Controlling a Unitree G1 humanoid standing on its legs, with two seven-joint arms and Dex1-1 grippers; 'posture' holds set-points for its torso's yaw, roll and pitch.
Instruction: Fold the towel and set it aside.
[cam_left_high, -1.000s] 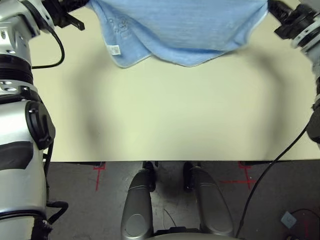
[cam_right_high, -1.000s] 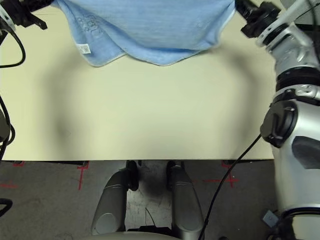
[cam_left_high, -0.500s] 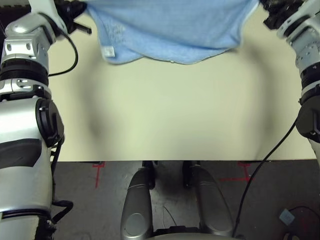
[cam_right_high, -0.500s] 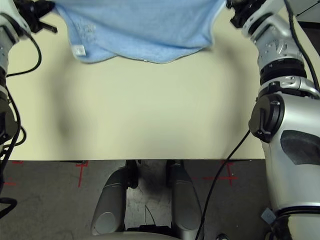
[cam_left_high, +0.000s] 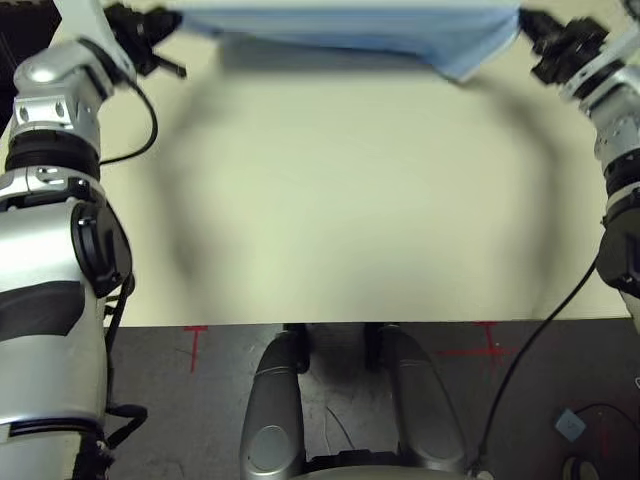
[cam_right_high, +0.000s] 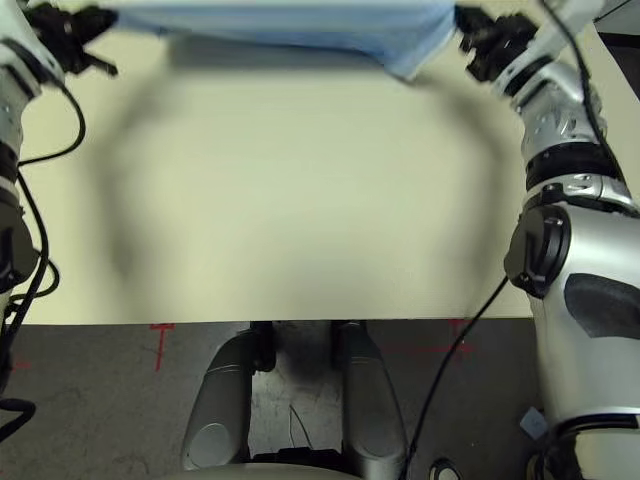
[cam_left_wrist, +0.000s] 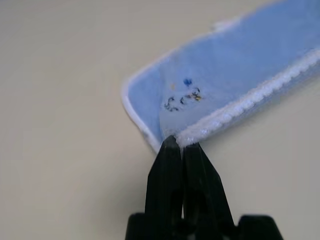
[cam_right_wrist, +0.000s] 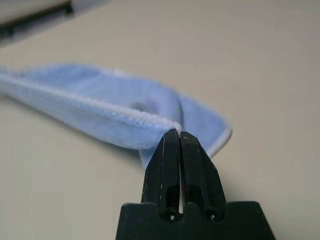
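The towel (cam_left_wrist: 235, 85) carries a small embroidered logo (cam_left_wrist: 182, 98) near the corner pinched by the left tool: a few dark curly marks with a blue dot and a speck of yellow above them, too small to read as words. The cloth is light blue terry with white stitched edging along its hems. It is stretched in a long narrow band across the far side of the cream counter (cam_left_high: 350, 200), its right end sagging into a short drooping point. The left tool (cam_left_wrist: 178, 145) has its black fingers pressed together on one corner of the edging. The right tool (cam_right_wrist: 176, 134) is likewise clamped on the opposite corner, fingers closed tight on the white hem.
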